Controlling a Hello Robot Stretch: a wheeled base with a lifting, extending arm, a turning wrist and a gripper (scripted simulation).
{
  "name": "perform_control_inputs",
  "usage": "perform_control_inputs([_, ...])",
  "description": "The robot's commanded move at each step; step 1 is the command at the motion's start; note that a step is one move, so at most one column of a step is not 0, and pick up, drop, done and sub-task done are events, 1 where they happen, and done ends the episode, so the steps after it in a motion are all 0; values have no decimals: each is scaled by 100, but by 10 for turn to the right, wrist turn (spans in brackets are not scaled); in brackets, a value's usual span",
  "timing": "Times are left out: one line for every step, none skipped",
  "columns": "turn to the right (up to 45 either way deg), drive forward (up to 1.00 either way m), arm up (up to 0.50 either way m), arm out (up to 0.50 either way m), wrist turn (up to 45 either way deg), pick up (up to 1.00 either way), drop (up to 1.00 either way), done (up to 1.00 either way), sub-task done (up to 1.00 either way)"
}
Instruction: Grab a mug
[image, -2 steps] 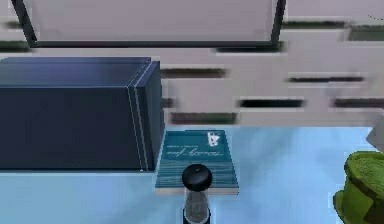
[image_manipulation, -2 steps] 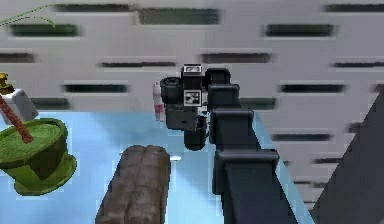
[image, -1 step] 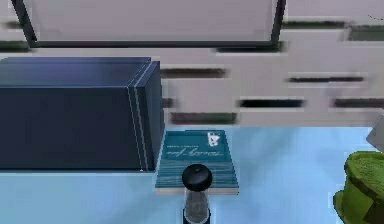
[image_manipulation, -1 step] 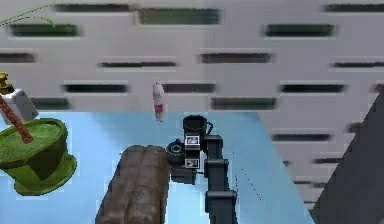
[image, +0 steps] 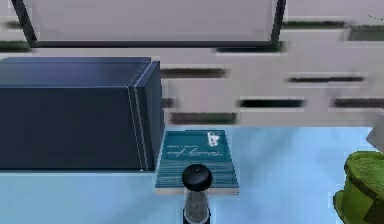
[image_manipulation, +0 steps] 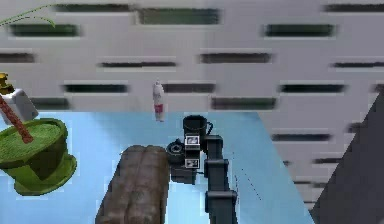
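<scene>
Where the arm side view looks across the pale blue counter (image_manipulation: 100, 130), a dark mug (image_manipulation: 195, 127) is seen standing upright on it, toward the counter's far part and in front of a white brick wall (image_manipulation: 300, 60). The arm (image_manipulation: 220, 195) is recorded as a dark bar rising from the bottom edge, with two white marker squares (image_manipulation: 213, 147) at its far end and the end effector (image_manipulation: 177, 155) just left of them. The mug appears directly behind the end effector; whether contact is made cannot be told. The spread of the fingers cannot be told from the pictures. Whether anything is held cannot be told either, since the mug stands on the counter at that spot. A small white bottle with a red band (image_manipulation: 158, 100) is noted upright, left of the mug and farther out. A brown loaf of bread (image_manipulation: 135, 185) lies left of the arm, close beside the end effector. A green pot (image_manipulation: 40, 158) with a plant stem stands at the left side. In the forward view, a dark box-shaped appliance (image: 70, 112) is set on the counter at left, and a teal book (image: 197, 155) lies flat just beside its right side. A dark-capped shaker (image: 195, 192) stands at the book's near edge. A green object (image: 362, 188) is cut by the right edge.
</scene>
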Motion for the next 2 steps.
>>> perform_control_inputs([0,0,10,0,0,0,0,0,0])
perform_control_inputs([0,0,0,0,0,0,0,100,0])
